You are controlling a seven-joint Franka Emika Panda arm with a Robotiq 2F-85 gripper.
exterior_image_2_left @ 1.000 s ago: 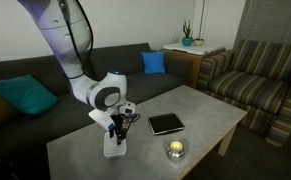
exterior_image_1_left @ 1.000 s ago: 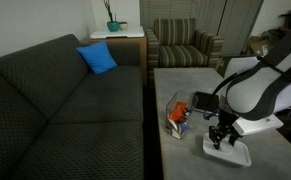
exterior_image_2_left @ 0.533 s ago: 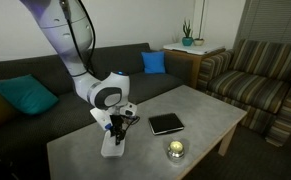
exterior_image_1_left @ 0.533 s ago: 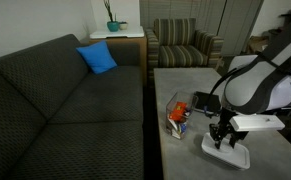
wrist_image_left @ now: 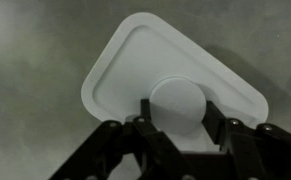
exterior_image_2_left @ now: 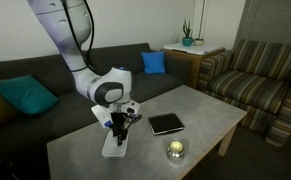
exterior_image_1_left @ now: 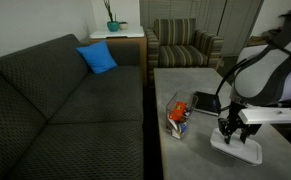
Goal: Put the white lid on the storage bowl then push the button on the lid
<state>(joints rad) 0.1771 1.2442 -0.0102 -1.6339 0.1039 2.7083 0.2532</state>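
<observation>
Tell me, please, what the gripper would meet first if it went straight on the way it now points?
Most likely the white lid, lifted a little off the table under the gripper; in the wrist view its jaws are closed on the button. The gap left is unclear.

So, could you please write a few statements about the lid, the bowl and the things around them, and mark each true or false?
1. The white lid is not yet on the storage bowl. True.
2. The jaws stand over the black book. False: they stand over the white lid, one on either side of its round button.
3. Colourful contents show through the storage bowl. True.
4. The small tin stands on top of the black book. False: it stands apart from the book, on the table.
5. The blue cushion lies on the striped armchair. False: it lies on the dark sofa.
</observation>
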